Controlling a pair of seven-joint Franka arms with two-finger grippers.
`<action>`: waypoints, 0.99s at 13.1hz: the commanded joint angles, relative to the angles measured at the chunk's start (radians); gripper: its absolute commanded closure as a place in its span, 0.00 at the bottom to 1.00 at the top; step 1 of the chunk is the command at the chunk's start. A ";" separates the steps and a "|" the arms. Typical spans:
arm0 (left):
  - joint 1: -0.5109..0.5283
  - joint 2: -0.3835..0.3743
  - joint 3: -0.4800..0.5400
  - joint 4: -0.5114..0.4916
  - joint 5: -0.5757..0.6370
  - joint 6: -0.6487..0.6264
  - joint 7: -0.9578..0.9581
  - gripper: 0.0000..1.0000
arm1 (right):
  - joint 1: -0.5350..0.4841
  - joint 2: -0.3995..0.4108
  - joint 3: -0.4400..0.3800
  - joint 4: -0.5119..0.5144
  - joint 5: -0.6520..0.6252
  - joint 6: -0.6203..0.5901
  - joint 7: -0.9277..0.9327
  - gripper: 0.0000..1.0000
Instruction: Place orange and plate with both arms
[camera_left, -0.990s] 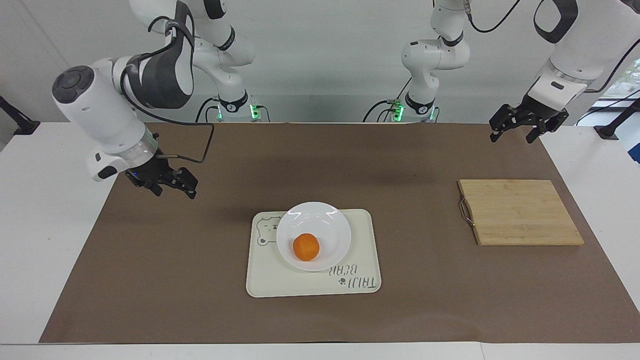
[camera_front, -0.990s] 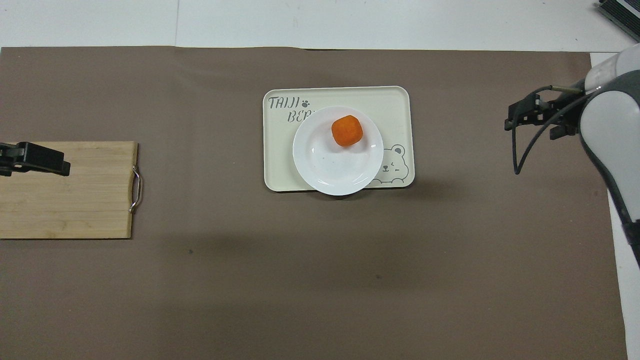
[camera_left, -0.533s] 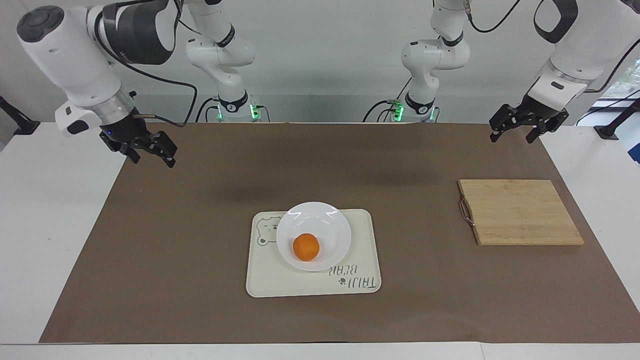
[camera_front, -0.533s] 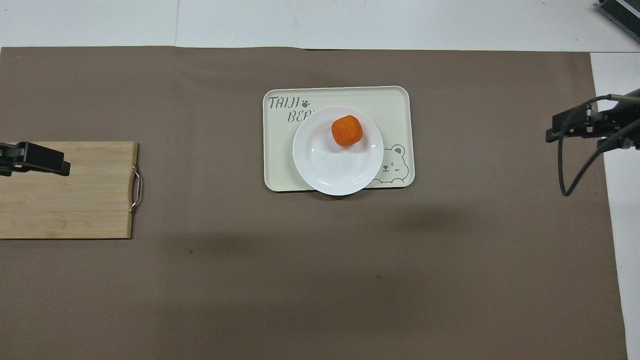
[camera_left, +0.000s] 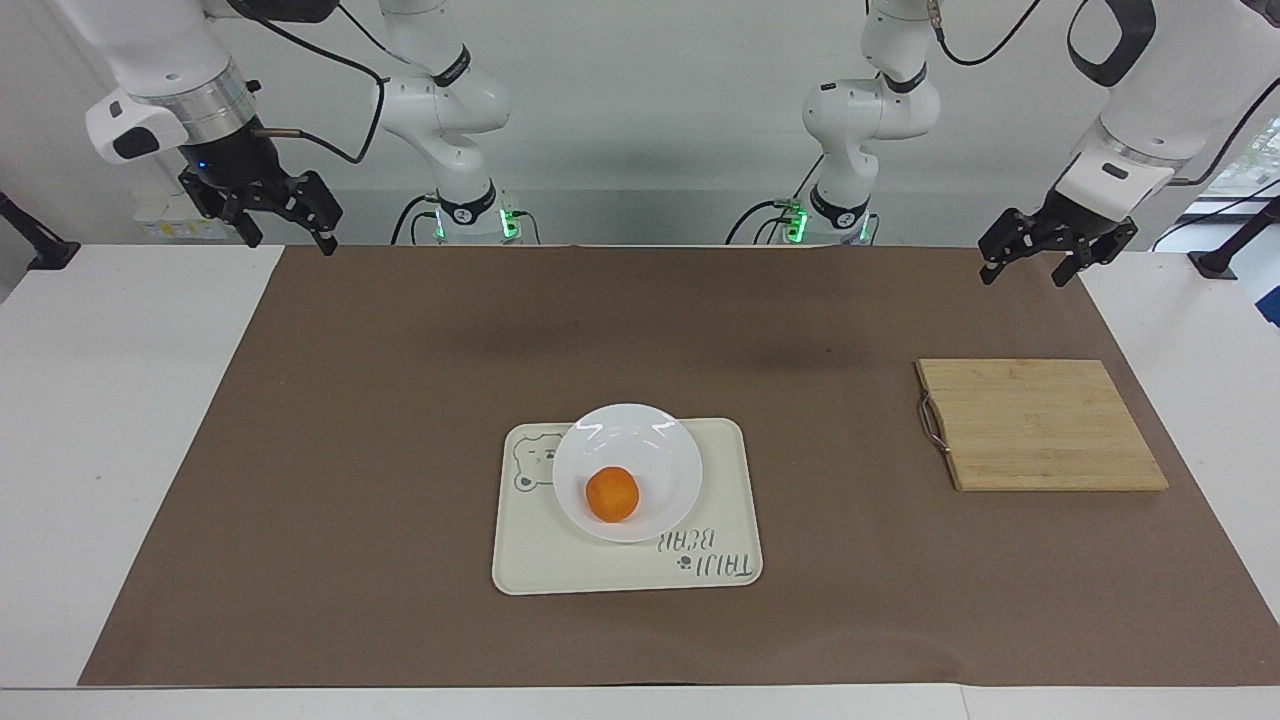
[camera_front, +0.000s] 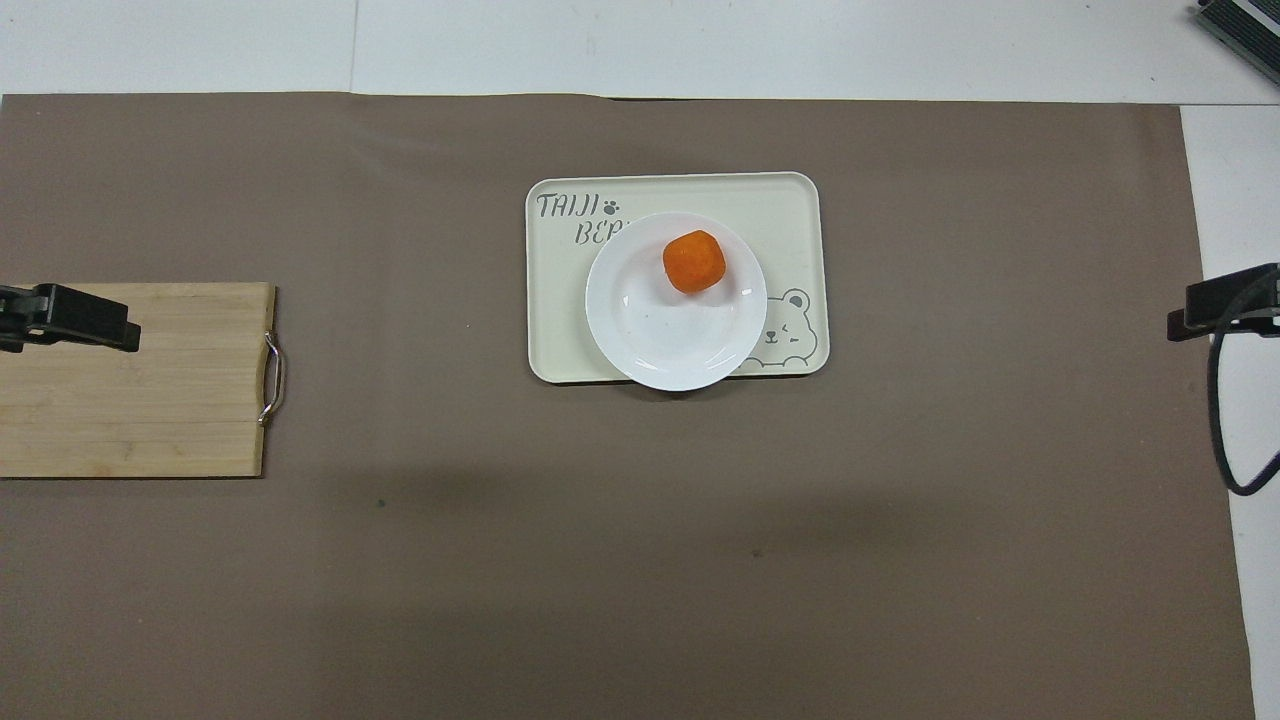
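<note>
The orange (camera_left: 612, 495) lies in the white plate (camera_left: 640, 440), and the plate rests on the cream bear tray (camera_left: 600, 570) at the middle of the mat. In the overhead view the orange (camera_front: 694, 261) sits on the part of the plate (camera_front: 660, 340) farther from the robots. My right gripper (camera_left: 288, 240) is open and empty, raised over the mat's edge at the right arm's end. My left gripper (camera_left: 1022, 276) is open and empty, raised at the left arm's end; its fingers (camera_front: 80, 315) show over the cutting board.
A bamboo cutting board (camera_left: 1040, 425) with a metal handle lies on the brown mat (camera_left: 350, 500) toward the left arm's end. My two white arms with green-lit bases (camera_left: 470, 215) stand at the table's robot end. The tray also shows in the overhead view (camera_front: 790, 210).
My right arm has drawn back and up from over the mat toward its own end of the table. The left arm, orange, plate and tray have not moved.
</note>
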 joint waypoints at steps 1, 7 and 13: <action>0.006 -0.012 -0.006 -0.002 0.017 -0.006 -0.011 0.00 | 0.002 -0.045 0.014 -0.091 -0.028 0.060 0.011 0.00; 0.006 -0.012 -0.006 -0.002 0.017 -0.006 -0.011 0.00 | 0.014 -0.023 0.026 -0.030 -0.030 0.039 -0.003 0.00; 0.006 -0.012 -0.006 -0.002 0.017 -0.006 -0.011 0.00 | 0.013 -0.013 0.026 -0.005 -0.050 0.007 -0.004 0.00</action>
